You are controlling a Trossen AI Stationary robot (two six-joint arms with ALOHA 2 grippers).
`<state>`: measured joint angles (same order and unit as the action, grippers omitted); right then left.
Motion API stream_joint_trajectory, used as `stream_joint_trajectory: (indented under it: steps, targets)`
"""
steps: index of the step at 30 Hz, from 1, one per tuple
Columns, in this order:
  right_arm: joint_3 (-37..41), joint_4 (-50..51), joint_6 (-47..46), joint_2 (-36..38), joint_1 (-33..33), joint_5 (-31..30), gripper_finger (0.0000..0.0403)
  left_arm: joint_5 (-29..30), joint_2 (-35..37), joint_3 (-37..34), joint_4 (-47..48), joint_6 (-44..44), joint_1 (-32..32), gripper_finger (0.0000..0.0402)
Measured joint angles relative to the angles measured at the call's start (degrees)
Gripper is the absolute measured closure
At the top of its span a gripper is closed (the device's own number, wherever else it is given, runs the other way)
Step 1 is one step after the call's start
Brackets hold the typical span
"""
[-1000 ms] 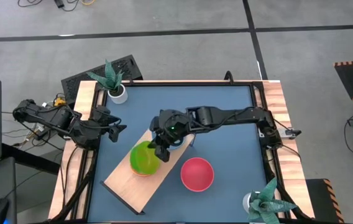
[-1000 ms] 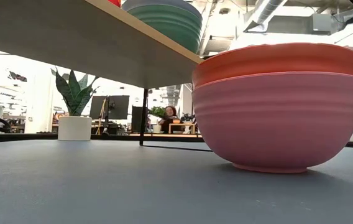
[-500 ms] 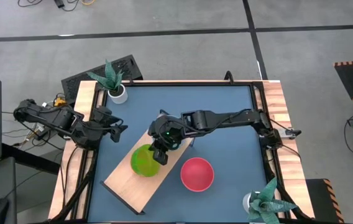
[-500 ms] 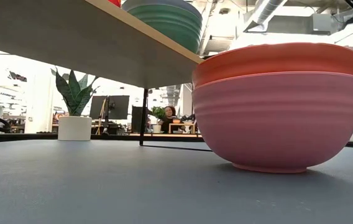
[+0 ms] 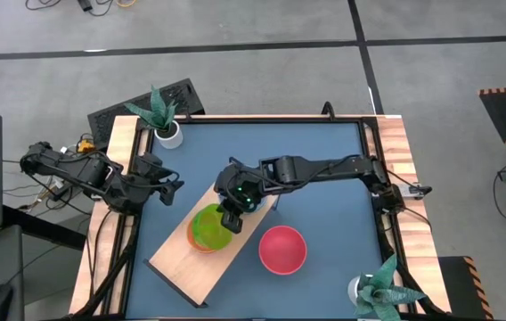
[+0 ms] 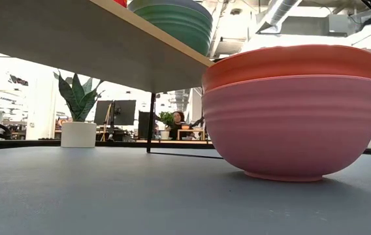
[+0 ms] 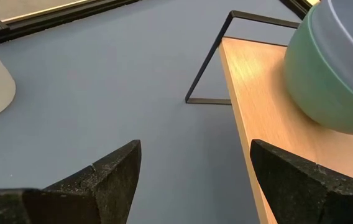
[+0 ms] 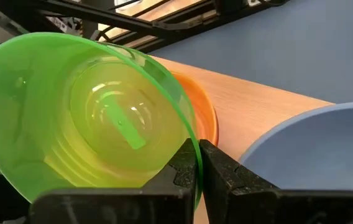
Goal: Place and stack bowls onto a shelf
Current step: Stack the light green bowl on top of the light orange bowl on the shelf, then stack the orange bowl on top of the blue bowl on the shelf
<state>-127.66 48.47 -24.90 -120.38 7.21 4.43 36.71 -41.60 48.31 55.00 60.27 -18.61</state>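
Note:
On the light-wood shelf (image 5: pixel 246 234), which lies slantwise on the table, my right gripper (image 5: pixel 232 217) is shut on a translucent lime-green bowl (image 5: pixel 207 223) above an orange bowl (image 8: pixel 205 115). A blue bowl (image 8: pixel 313 149) nested in a teal one (image 7: pixel 316 93) stands on the shelf's far end, under the right wrist. A red bowl sits inside a pink bowl (image 6: pixel 293 124) on the table near the shelf's right side. My left gripper (image 7: pixel 195 177) is open at the table's left edge and points at the shelf's far corner. My right gripper (image 8: pixel 198 152) pinches the green bowl's rim (image 8: pixel 186 134) on the side toward the blue bowl, with one finger (image 8: pixel 226 177) outside the wall and the other inside. It comes from above, slanting down. The bowl is tilted over the orange bowl; whether they touch I cannot tell.
A white pot with a spiky plant (image 5: pixel 168 132) stands at the far left corner, and another (image 5: pixel 366 290) at the near right corner. The shelf's dark metal bracket (image 7: pixel 210 68) stands on the blue tabletop (image 5: pixel 324 160). A person sits in the room far behind (image 6: pixel 176 121).
My right gripper has shifted a little over the shelf's middle with the green bowl in its hold. The orange bowl's rim, covered half a second ago, shows again below the green bowl on its near side.

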Motion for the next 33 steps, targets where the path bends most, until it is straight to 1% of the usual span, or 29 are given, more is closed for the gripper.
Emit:
stream_joint_trajectory:
  steps: [7,14,18,26,29,33]
  targets:
    - [0.0,-0.04,1.63,0.0,-0.19,0.02,0.0362,0.0,0.01,0.0,0.02,-0.63,-0.02,0.0115]
    - [0.0,-0.74,4.47,0.0,-0.19,0.18,0.0347,-0.02,0.01,0.0,0.02,-0.66,-0.02,0.0115]
    - [0.0,-0.99,4.62,0.0,-0.2,0.61,0.0324,-0.02,0.01,0.0,0.02,-0.68,-0.02,0.0115]
    - [0.0,-1.05,5.41,0.0,-1.02,1.14,0.0251,-0.04,0.01,0.0,0.04,-0.68,-0.02,0.0115]
    - [-0.04,-1.1,5.08,0.07,-1.41,1.6,0.0235,-0.04,0.01,0.0,0.03,-0.67,-0.02,0.0115]
    - [-2.79,6.78,2.42,1.39,-1.13,1.47,0.0231,-0.39,0.03,0.0,-0.45,-0.63,-0.02,0.0115]
